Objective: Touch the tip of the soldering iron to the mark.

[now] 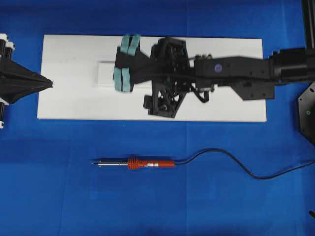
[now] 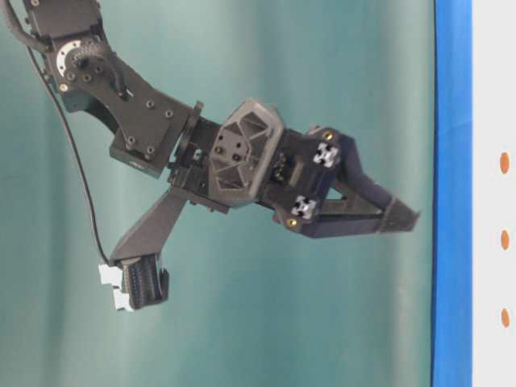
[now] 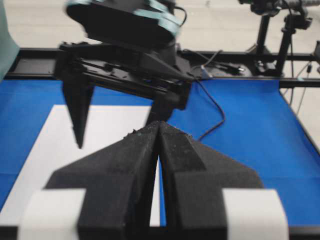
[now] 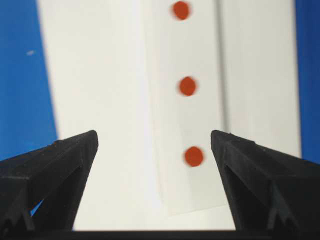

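The soldering iron (image 1: pixel 142 163) lies flat on the blue cloth in front of the white board (image 1: pixel 69 103), its tip (image 1: pixel 96 162) pointing left and its black cord (image 1: pixel 221 155) trailing right. No gripper touches it. The mark (image 4: pixel 187 86) is the middle of three red dots on a raised white strip; it also shows in the table-level view as the mark (image 2: pixel 505 239). My right gripper (image 4: pixel 155 137) hangs open over that strip, empty, and from overhead the right gripper (image 1: pixel 125 64) hides the dots. My left gripper (image 1: pixel 47 83) is shut and empty at the board's left end.
The right arm (image 1: pixel 236 71) stretches across the board from the right. The two outer red dots (image 4: pixel 181 10) (image 4: pixel 193 156) flank the mark. A black base (image 1: pixel 307 110) stands at the right edge. Blue cloth surrounds the board on all sides.
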Tool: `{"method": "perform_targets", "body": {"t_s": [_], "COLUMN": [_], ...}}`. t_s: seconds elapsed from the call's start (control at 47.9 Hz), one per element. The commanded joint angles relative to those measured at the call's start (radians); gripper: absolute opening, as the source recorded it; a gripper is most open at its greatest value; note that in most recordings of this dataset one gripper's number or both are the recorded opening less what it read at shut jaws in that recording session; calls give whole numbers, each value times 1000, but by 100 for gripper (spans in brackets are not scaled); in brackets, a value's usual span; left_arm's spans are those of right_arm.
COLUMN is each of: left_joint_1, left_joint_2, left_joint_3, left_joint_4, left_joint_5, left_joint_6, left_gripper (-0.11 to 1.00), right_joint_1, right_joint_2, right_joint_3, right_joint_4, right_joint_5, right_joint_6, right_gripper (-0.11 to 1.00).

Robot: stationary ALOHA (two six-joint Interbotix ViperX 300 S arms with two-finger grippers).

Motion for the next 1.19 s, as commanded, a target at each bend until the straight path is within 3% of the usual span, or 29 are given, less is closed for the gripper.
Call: {"method": "perform_targets", "body": {"t_s": [0.0,0.23,0.69,0.961,1.17], "left_joint_1": [-2,-2,-3,-3,-3], "left_joint_2": [3,3,3,3,3], "left_joint_3": [-12,-11,-9,-11,-9], "left_joint_4": [2,2,2,2,3], "left_joint_5": [-8,-5,-5,-8,-8], "left_joint_6": [-2,-2,-2,-2,-2], "left_gripper": [0,0,0,0,0], "right_joint_1": [-2,-2,-9,-20,-20], "right_joint_2": [-46,-158,-666,-1009,-1200], "right_joint_3": [-5,71,492,723,864], "right_joint_4": [0,-5,-5,-6,-5], "right_joint_5": [-8,-20,-204,-250,-299], "right_joint_6": [-2,-6,8,6,8], "right_gripper": [85,85,85,83,83]}}
